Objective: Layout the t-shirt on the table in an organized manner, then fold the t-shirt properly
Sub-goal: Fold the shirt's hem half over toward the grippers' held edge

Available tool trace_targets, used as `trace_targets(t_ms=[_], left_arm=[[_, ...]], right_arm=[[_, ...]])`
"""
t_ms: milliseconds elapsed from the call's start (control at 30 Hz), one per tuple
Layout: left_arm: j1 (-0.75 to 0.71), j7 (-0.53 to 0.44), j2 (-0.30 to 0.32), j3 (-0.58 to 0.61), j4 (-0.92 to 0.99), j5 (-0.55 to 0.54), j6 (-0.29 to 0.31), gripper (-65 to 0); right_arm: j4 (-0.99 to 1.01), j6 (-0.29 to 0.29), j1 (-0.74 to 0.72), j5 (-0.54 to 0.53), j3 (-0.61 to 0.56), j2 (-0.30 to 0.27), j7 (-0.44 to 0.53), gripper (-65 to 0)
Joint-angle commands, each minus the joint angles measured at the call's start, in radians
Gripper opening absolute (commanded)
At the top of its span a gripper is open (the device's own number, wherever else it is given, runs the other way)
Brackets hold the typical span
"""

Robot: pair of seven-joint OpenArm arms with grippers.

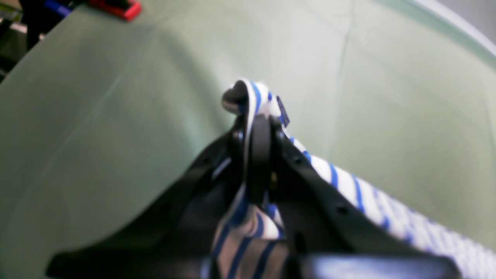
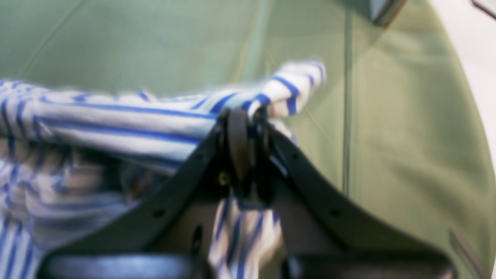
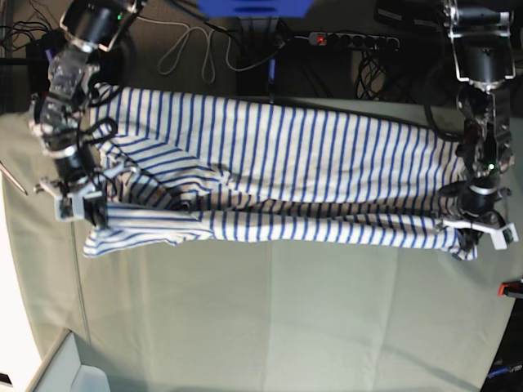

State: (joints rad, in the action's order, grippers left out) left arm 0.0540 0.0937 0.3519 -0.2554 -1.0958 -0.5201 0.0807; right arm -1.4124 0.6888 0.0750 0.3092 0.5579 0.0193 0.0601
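A: Where is the t-shirt (image 3: 278,175) in the base view?

B: Stretched in a long band across the far half of the tabletop (image 3: 270,318), running left to right between the two arms. The upper layer lies fairly flat; the near edge is bunched and rolled.

A: And the grips?

B: The left gripper (image 1: 259,116) has its jaws clamped together on a fold of striped cloth, with a small dark tag poking out just beside them. The right gripper (image 2: 248,116) is likewise pinched shut on a gathered corner of the shirt. In the base view the left gripper (image 3: 476,229) sits at the band's right end and the right gripper (image 3: 78,204) at its left end.

A: Why hold it so?

B: I'd judge they are pulling opposite ends taut to spread the fabric before any fold.

A: What can't you tell?

B: Both wrist views are blurred. Which part each holds, sleeve or hem, is unclear, and the bunched left side hides the shirt's outline.
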Motion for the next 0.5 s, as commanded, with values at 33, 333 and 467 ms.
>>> trace_targets(t_ms=[33,333,467], left_arm=[[-0.01,-0.028,0.017,-0.008,-0.024,-0.001,0.003,-64.9],[-0.101,-0.03,0.017,-0.014,-0.086,-0.001,0.003,-64.9],[-0.142,-0.022,0.016,-0.069,-0.159,-0.001,0.003,-64.9]], right_arm=[[-0.034,0.009,0.032,-0.063,0.003,-0.006,0.025,-65.0],[-0.137,0.009,0.208,-0.146,-0.003,-0.035,0.027,-65.0],[-0.17,0.009,0.251,-0.146,-0.005,-0.035,0.027,-65.0]])
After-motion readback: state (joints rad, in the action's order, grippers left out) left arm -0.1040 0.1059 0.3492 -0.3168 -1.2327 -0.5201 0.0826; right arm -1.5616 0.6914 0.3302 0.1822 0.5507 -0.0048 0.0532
